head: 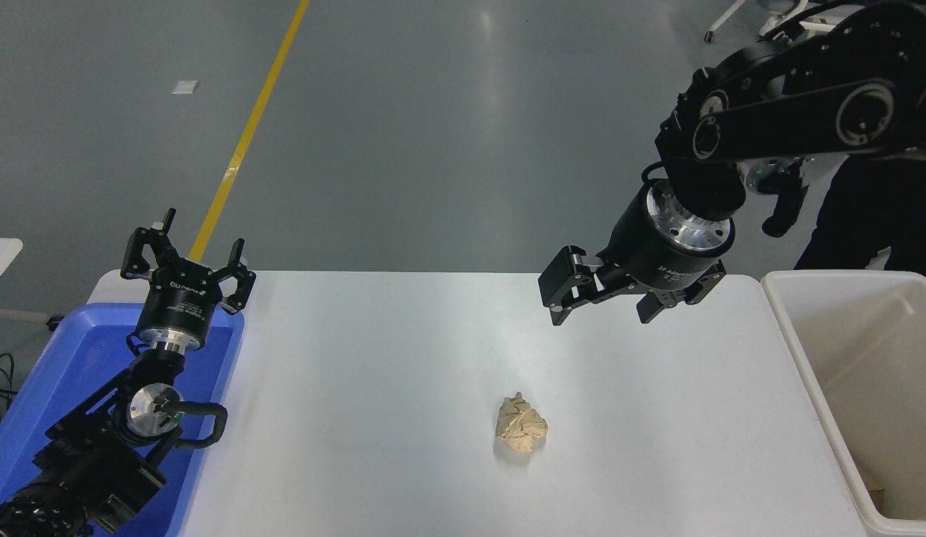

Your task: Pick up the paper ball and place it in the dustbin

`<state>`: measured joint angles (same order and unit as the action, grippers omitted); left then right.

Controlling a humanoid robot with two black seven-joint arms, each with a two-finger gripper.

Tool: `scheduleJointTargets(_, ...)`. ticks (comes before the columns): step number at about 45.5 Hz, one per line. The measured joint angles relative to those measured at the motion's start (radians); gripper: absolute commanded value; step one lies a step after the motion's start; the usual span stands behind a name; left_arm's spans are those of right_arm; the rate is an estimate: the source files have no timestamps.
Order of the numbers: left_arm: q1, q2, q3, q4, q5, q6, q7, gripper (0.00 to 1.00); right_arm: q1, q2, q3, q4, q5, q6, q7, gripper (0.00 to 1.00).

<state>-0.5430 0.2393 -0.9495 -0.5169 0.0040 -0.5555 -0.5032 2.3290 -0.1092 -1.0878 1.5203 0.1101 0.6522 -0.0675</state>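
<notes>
Right end effector (603, 309) hangs above the far part of the white counter (373, 358), fingers spread apart, nothing held. Paper ball (521, 425) lies on the counter nearer the camera and a little left of it, well apart, untouched. Dustbin (795, 350) stands to its right, off the counter's edge. Left end effector (185, 257), fingers spread, parked over the blue tray (52, 380).

The dustbin (821, 388) and blue tray (30, 418) run off the frame edges (right and left).
</notes>
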Motion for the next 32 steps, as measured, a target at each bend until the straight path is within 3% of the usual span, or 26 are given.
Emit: scheduleJointTargets(32,0.0,0.0,0.0,0.0,0.0,0.0,0.0,0.98,-0.035,0.035,0.013,-0.038,0.013,0.0,0.001,1.0)
